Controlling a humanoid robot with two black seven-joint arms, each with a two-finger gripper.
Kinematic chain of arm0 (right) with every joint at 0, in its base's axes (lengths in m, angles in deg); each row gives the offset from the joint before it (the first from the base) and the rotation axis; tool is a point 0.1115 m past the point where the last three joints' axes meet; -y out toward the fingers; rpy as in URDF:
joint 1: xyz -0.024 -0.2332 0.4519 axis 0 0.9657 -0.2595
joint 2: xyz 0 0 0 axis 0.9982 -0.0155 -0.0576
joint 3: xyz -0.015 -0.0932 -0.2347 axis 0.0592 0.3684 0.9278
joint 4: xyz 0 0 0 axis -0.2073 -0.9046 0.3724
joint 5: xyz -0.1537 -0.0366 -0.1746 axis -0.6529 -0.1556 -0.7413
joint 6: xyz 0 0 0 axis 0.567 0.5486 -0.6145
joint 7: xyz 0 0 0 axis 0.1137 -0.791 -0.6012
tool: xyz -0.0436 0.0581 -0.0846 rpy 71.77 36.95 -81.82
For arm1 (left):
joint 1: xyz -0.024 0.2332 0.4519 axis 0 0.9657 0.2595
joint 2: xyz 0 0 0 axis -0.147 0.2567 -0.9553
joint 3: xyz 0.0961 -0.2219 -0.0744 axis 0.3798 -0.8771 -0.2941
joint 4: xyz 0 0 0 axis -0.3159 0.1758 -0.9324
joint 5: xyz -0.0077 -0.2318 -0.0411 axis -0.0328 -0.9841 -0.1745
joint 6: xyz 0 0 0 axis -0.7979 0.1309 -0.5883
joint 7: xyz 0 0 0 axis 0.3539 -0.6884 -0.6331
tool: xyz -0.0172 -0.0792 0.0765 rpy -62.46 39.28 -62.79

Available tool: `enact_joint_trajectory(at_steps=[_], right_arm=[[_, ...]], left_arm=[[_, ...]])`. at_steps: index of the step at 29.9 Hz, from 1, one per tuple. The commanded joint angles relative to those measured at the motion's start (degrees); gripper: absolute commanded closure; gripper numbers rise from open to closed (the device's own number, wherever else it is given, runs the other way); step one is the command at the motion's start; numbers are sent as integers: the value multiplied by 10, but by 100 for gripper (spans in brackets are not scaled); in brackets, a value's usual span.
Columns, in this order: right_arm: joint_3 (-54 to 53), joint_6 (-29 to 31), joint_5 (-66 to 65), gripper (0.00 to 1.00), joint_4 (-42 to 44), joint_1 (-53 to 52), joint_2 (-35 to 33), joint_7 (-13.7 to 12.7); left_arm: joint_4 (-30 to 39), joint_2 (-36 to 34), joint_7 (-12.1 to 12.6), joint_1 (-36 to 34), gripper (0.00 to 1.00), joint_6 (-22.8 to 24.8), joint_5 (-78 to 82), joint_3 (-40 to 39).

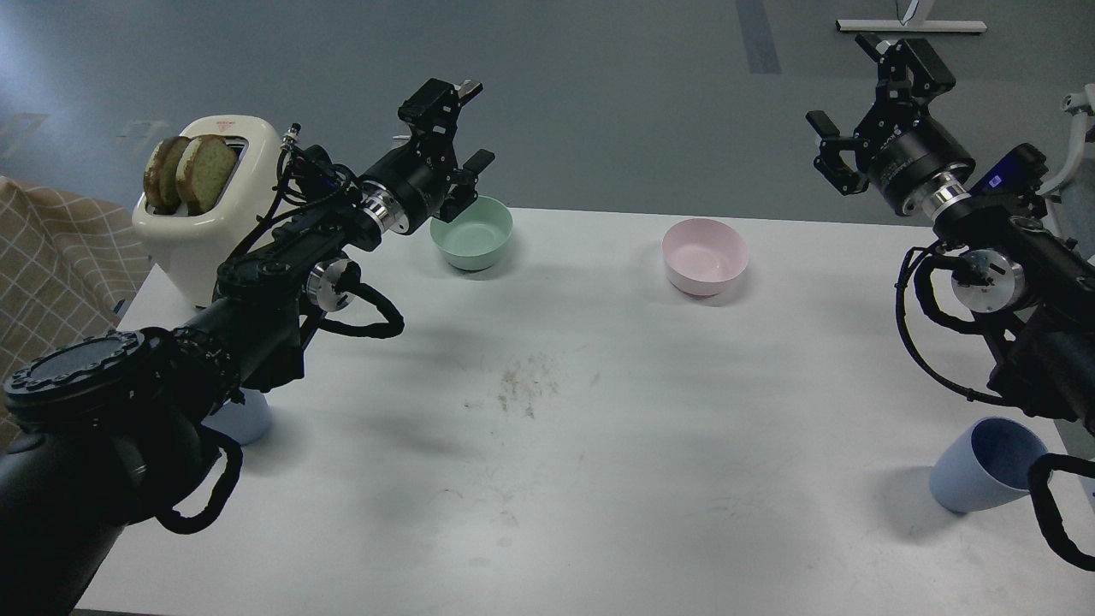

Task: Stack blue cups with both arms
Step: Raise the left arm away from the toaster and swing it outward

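Cups: two light-blue cups stood on the white table [599, 479], far apart, one near each side edge.
Left cup [244, 419]: sat close to the table's left edge, toward the near-left corner, mostly hidden behind the left arm [257, 291]; only its lower pale-blue wall showed.
Right cup [988, 464]: stood near the right edge, toward the near-right corner, its mouth facing up and to the right so the darker inside showed; a loop of black cable crossed just beside its rim.
Left gripper [466, 124]: was raised above the far edge of the table, just above the green bowl in this view; its two fingers stood apart with nothing between them.
Right gripper [864, 98]: was raised high above the right part of the table; its fingers were spread wide and held nothing.
Right arm [1001, 257]: came in along the right edge, its cables looping over the table's right side.
Green bowl [471, 232]: sat upright at the far edge, left of centre, partly overlapped by the lower finger of the left gripper in this view.
Pink bowl [705, 256]: sat upright near the far edge, right of centre, well apart from both grippers.
Toaster [205, 214]: cream-coloured, stood at the far-left corner with two slices of bread [192, 171] sticking out of its top.
Table centre: carried a patch of dark crumbs [522, 389].
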Motion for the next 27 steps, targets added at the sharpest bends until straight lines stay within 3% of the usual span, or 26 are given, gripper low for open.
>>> enact_joint_trajectory(at_steps=[1, 27], right_arm=[[0, 0, 0, 0, -1, -1, 0, 1], [0, 0, 0, 0, -3, -3, -13, 0]], left_arm=[[0, -2, 0, -11, 2, 1, -2, -1], [8, -3, 0, -26, 2, 25, -30, -2]])
